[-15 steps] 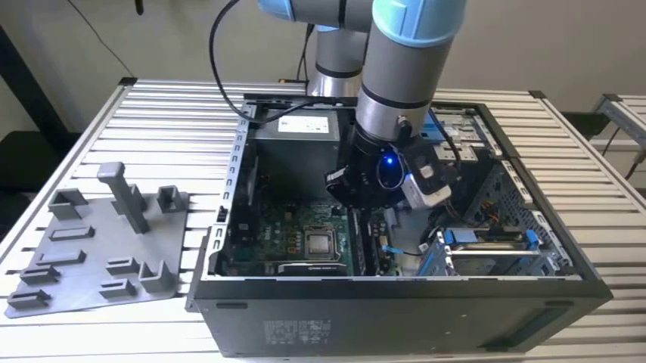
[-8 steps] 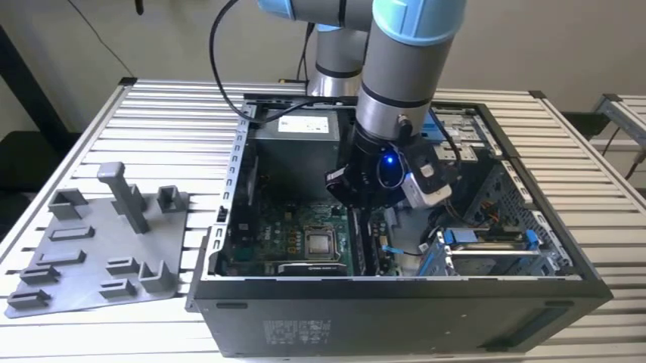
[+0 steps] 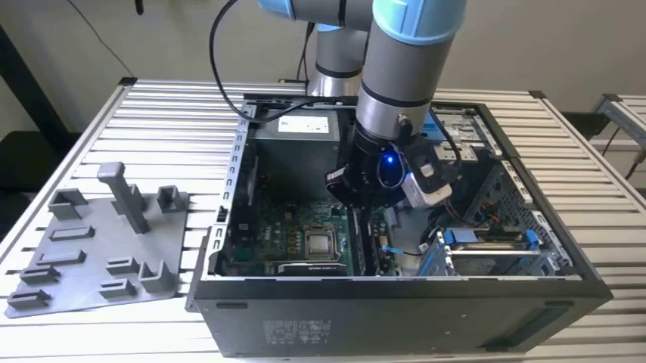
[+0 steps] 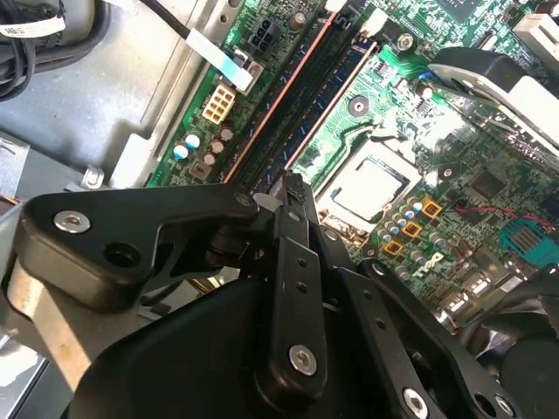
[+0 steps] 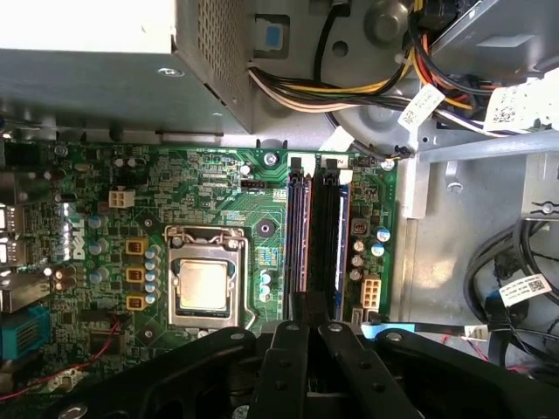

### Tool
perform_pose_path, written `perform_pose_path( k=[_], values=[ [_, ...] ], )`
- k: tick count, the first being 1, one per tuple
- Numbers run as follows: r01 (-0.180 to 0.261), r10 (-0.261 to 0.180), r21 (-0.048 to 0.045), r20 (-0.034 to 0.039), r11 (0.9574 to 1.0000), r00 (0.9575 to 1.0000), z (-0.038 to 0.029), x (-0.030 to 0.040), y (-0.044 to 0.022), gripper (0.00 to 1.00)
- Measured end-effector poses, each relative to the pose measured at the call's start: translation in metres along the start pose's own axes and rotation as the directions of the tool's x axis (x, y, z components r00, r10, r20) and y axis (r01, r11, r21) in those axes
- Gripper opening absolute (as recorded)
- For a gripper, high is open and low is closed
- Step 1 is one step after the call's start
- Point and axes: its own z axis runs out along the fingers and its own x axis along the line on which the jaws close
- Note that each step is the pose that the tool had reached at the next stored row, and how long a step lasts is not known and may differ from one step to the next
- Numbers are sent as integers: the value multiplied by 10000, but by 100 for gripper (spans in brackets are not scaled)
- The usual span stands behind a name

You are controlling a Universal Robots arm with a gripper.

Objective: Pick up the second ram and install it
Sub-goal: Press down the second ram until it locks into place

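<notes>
Dark second ram [image 5: 326, 236] seated in motherboard [image 5: 218, 201] slot, just beyond pincer [image 5: 306, 336]

My exterior view: high, off bench [image 3: 151, 113], looking down into open computer case [image 3: 404, 302], arm in middle. My first wrist view: close, straight down on motherboard [image 5: 218, 183], gripper [image 5: 306, 349] at frame edge. Second wrist view: closer, oblique across same board. Both wrist views share processor [image 5: 203, 286] and memory slots [image 5: 316, 236].
</notes>
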Motion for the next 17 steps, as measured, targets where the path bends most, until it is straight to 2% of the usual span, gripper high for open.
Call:
perform_pose_path(
  k=[3,7,12,17],
  values=[
    [96,-96,1,0,10000,10000,0,0,0,11],
    [751,-751,10,4,9972,9972,-1,1,0,11],
    [1606,-1606,20,10,9870,9870,0,1,0,11],
    [2126,-2126,27,13,9771,9771,0,3,0,11]
  ],
)
